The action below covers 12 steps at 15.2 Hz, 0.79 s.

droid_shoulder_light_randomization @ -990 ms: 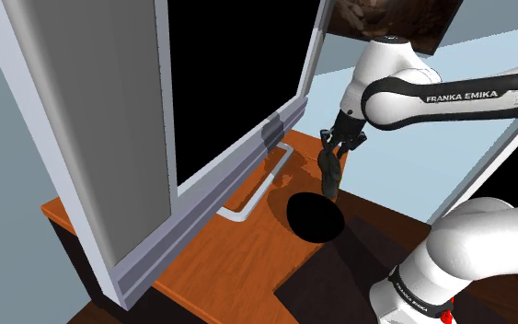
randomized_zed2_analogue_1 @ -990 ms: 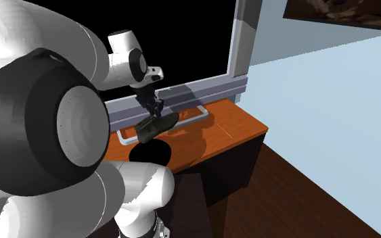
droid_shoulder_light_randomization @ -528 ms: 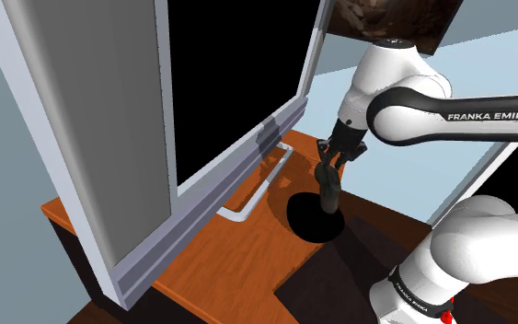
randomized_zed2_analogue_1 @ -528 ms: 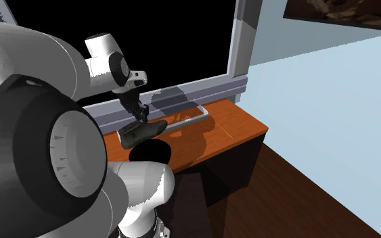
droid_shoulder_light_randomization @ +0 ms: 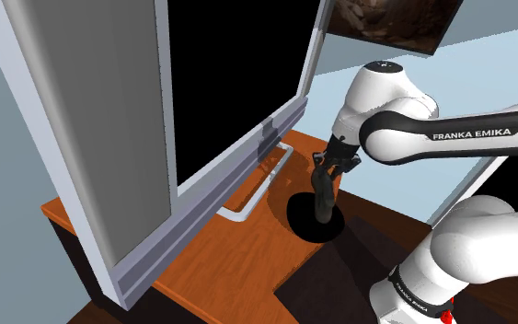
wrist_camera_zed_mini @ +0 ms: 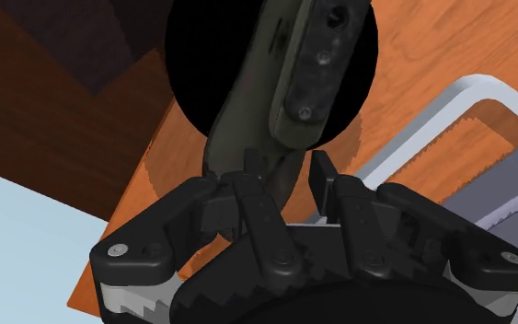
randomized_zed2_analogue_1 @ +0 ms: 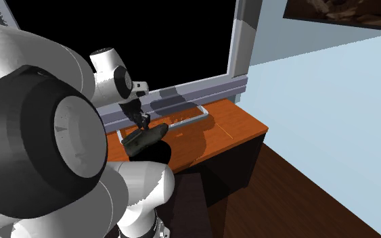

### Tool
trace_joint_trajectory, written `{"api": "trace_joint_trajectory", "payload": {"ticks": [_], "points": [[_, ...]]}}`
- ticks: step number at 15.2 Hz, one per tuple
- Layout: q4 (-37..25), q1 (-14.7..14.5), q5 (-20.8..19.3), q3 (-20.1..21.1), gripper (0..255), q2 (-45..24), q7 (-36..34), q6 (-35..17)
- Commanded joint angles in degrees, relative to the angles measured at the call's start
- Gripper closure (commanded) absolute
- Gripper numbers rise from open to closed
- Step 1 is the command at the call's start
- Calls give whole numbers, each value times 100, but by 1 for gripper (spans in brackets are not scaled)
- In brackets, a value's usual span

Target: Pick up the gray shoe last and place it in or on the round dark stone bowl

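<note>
Dark bowl (droid_shoulder_light_randomization: pixel 305 224) at table (droid_shoulder_light_randomization: pixel 201 258) edge: gray shoe last (droid_shoulder_light_randomization: pixel 325 195) hangs slantwise, nearly level, over it. Gripper (droid_shoulder_light_randomization: pixel 328 166) clamps its top.

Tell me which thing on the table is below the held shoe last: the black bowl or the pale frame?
The black round bowl: the gripper holds the shoe last over it; the pale frame lies apart, by the window.

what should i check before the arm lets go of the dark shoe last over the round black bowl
1. end effector grip on dark grey-olive shoe last: ok, fingers clasp its upper end.
2. Last above round black bowl: ok.
3. Last's lower end resting in bowl: cannot tell.
4. Bowl sitting on orange wooden table: ok.
5. White rectangular frame apart from bowl: ok.
</note>
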State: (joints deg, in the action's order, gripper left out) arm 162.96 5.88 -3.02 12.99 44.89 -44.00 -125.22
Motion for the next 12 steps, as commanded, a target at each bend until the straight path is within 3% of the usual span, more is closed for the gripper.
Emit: {"api": "trace_joint_trajectory", "payload": {"ticks": [1, 12], "points": [[113, 5, -1, 38, 255, -97, -48, -215], [612, 114, -77, 229, 255, -717, -285, -1324]]}}
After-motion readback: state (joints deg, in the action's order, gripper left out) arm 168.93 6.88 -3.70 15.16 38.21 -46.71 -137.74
